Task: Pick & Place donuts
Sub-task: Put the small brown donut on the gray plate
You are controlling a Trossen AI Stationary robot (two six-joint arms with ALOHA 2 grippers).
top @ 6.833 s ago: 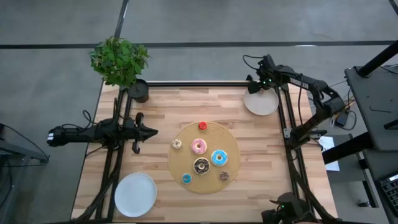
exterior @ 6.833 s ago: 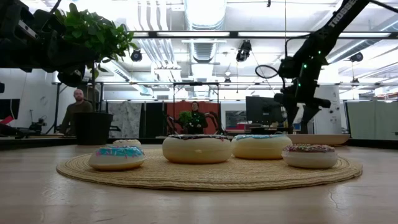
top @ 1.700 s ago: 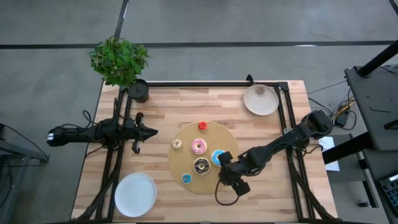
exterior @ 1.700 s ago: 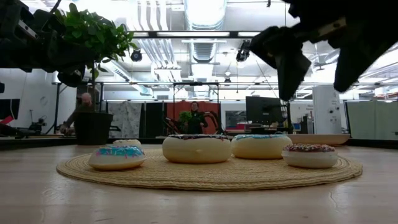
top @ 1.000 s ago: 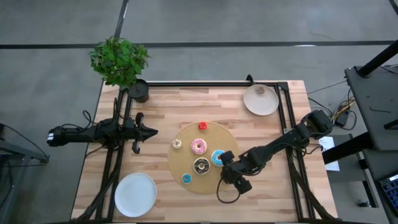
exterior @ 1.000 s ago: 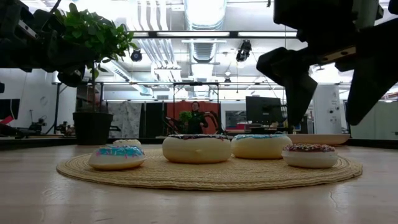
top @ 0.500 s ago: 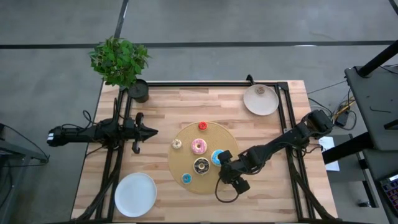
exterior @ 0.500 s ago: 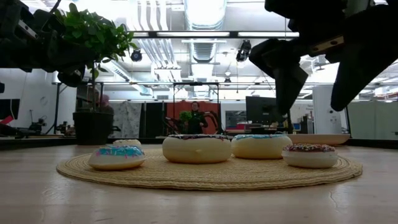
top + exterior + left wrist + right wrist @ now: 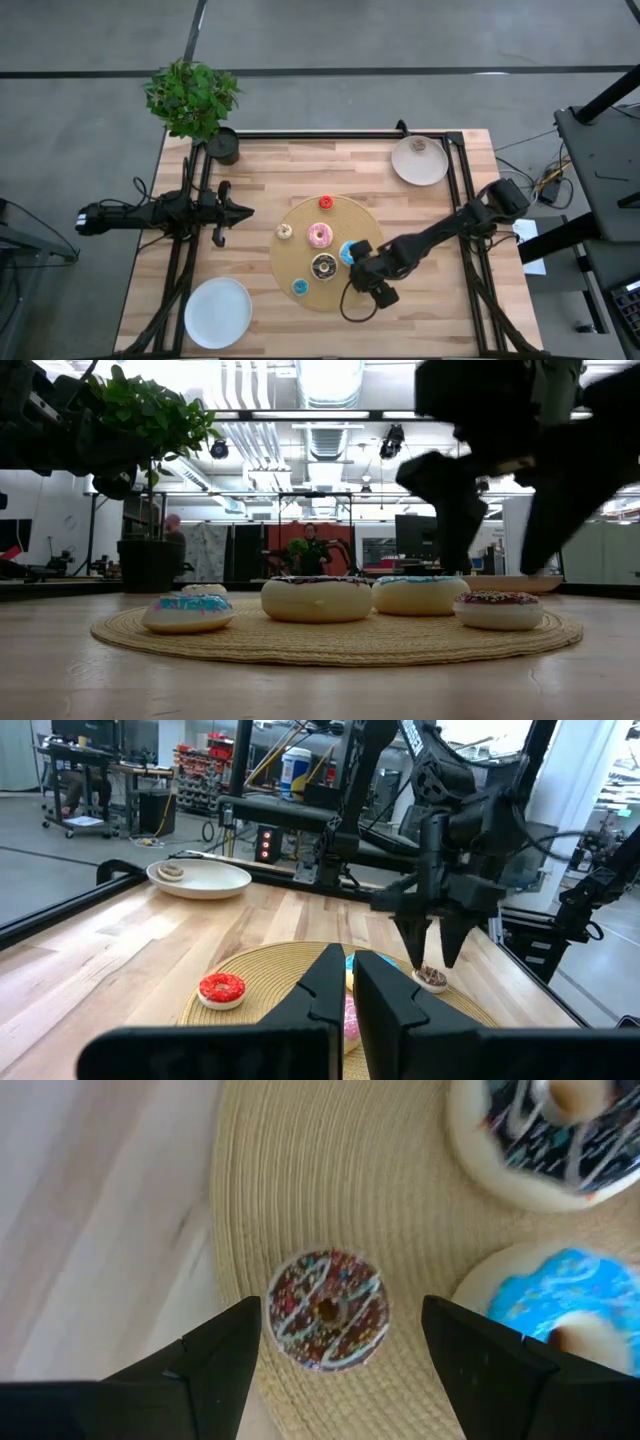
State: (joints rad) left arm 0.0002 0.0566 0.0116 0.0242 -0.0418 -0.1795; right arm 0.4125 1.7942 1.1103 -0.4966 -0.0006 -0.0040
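Observation:
Several iced donuts lie on a round woven mat (image 9: 300, 215): red (image 9: 325, 203), pink (image 9: 320, 236), light blue (image 9: 545, 1295), a large chocolate one (image 9: 324, 266) and smaller ones. My right gripper (image 9: 340, 1320) hangs open, pointing steeply down, over the mat's near right part. Its fingers stand on either side of a small chocolate sprinkled donut (image 9: 327, 1310) and above it (image 9: 498, 610), touching nothing. My left gripper (image 9: 238, 212) waits shut above the table's left side, pointing level toward the mat.
A white plate (image 9: 419, 162) at the far right corner holds one small donut (image 9: 418, 145). Another white plate (image 9: 218, 312) lies at the near left corner. A potted plant (image 9: 192, 100) stands at the far left corner. Bare wood surrounds the mat.
My right gripper has moved from over the far right plate to the mat's near right part and sunk slightly above the small chocolate donut, its fingers staying wide apart. No donut has moved.

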